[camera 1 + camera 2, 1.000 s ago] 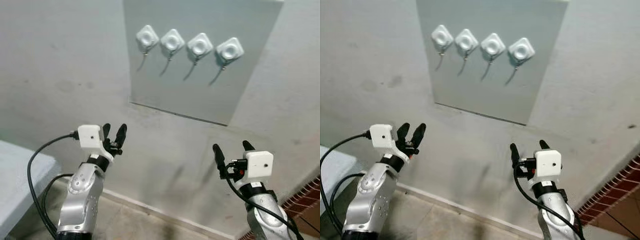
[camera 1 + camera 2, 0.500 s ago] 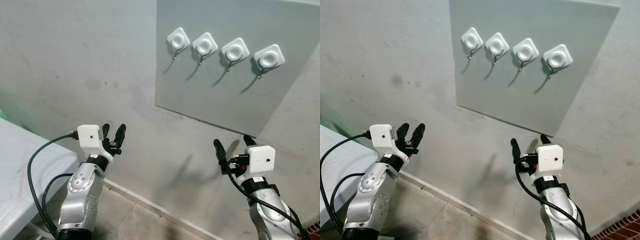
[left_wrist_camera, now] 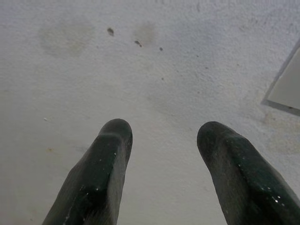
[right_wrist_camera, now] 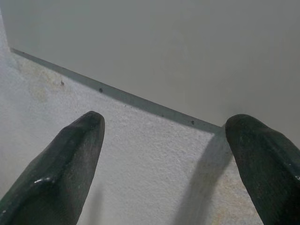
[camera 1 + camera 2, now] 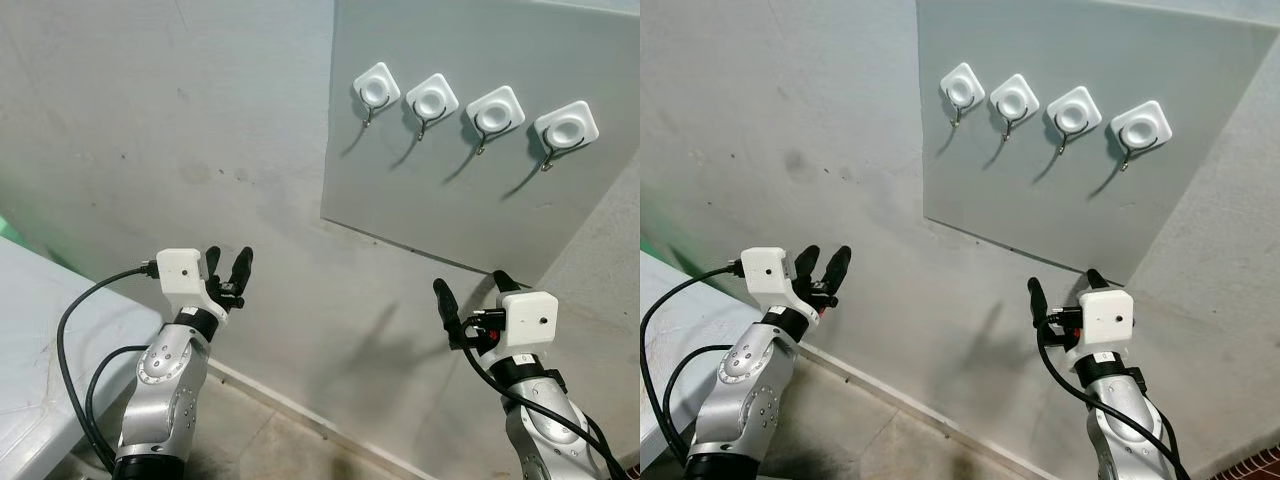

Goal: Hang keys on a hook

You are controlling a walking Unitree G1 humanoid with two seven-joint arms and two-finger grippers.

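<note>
Four white hooks (image 5: 477,106) in a row along the top edge of a grey panel (image 5: 440,200) on the wall (image 5: 150,120), left gripper (image 5: 227,265) and right gripper (image 5: 470,290) raised below, both spread open, empty; left wrist: black fingers (image 3: 98,173) parted before speckled wall; right wrist: fingers (image 4: 61,168) wide apart under the panel's bottom edge; no telling where keys are

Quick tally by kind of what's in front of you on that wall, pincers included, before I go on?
White wall hooks: 4
Grey panel: 1
Pincers: 2, left pincer, right pincer, both open
Total: 7

Stained wall (image 5: 180,130), table (image 5: 40,330), floor (image 5: 250,440)
</note>
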